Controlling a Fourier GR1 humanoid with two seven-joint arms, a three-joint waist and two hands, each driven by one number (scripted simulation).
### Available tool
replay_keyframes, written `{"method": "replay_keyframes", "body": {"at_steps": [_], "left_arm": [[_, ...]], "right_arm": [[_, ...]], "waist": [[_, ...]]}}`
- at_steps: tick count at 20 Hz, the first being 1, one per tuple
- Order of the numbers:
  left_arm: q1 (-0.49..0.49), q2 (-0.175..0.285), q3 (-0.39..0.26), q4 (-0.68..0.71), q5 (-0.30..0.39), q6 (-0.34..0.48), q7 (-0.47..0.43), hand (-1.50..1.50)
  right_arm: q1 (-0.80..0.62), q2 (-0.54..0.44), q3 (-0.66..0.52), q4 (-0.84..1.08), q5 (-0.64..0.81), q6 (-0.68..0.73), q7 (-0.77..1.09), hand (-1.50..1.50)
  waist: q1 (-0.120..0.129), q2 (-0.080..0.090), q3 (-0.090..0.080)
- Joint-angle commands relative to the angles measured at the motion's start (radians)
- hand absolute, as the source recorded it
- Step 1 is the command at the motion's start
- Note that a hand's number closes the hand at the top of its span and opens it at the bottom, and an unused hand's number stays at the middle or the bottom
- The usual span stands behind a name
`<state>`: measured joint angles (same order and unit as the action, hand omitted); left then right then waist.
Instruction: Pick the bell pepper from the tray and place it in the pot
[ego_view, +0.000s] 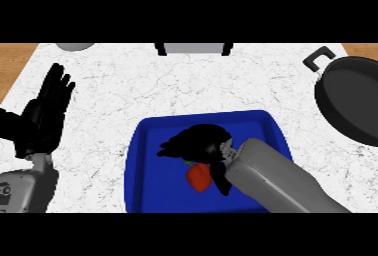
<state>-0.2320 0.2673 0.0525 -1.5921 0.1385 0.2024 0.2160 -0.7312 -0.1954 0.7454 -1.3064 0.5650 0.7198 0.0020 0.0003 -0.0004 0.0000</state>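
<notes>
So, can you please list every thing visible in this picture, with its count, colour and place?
counter: one, white marbled, under everything.
tray: one, blue, lower middle of the counter.
bell pepper: one, red-orange, in the tray.
pot: one, black, right edge, partly cut off.
rounded object: one, grey, far left edge, mostly cut off.
boxy object: one, light grey with black ends, far middle.
left robot hand: one, black, open, resting at left, fingers up.
right robot hand: one, black, over the tray, at the bell pepper.
forearms: two, grey, lower corners.

Left hand (44, 117) rests open; right hand (201, 142) is over bell pepper (198, 179)
</notes>
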Motion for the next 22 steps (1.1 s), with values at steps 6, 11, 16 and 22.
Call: {"method": "replay_keyframes", "body": {"at_steps": [6,11,16,22], "left_arm": [[0.030,-0.028,0.000,-0.025,-0.026,-0.033,-0.014,0.00],[0.068,-0.055,-0.002,-0.081,-0.046,-0.013,-0.003,0.00],[0.060,-0.026,0.059,-0.046,-0.008,-0.077,-0.018,0.00],[0.023,-0.029,0.066,0.012,-0.036,-0.067,-0.034,0.00]], "right_arm": [[0.072,0.013,-0.058,0.047,0.160,-0.007,-0.117,-1.50],[0.123,0.071,-0.028,0.101,0.267,-0.076,-0.130,-1.50],[0.123,0.107,-0.076,0.147,0.347,-0.074,-0.144,-1.50],[0.061,0.135,-0.028,0.206,0.391,-0.074,-0.279,1.50]], "waist": [[0.004,0.001,0.000],[0.006,0.000,0.000],[0.004,0.001,0.000],[0.004,0.002,0.000]]}}
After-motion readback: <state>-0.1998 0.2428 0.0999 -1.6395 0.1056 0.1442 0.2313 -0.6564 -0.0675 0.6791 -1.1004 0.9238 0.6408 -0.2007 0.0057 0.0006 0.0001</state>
